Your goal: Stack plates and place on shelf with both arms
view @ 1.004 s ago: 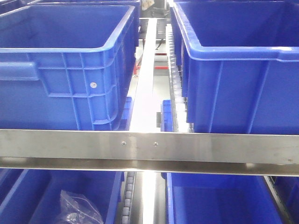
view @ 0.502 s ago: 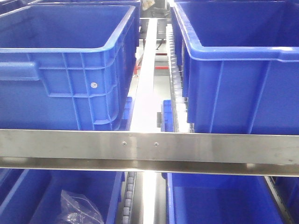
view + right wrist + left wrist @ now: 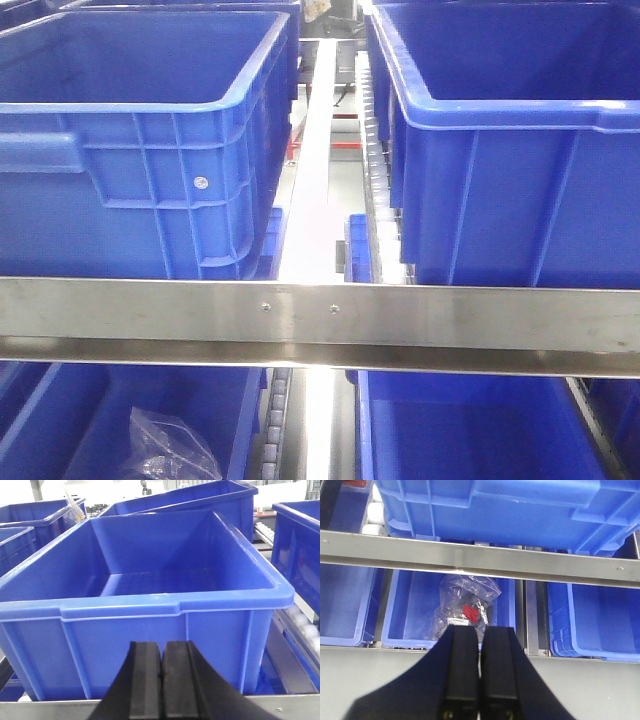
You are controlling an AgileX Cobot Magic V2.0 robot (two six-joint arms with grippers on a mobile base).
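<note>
Steel front rail of the shelf (image 3: 320,320) crosses the front view between blue crates (image 3: 140,150). The front and left wrist views show a crumpled plastic bag (image 3: 465,607) in a lower crate, beyond the left gripper (image 3: 480,700), fingers pressed together. The right gripper (image 3: 161,700), likewise closed, faces one crate's wall. No view shows the plates.

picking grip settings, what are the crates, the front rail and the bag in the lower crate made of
Crates: look like moulded plastic, glossy blue with ribbed walls. Rail: seems brushed steel, grey sheen with screw heads. Bag: thin clear plastic film, crinkled and see-through.
</note>
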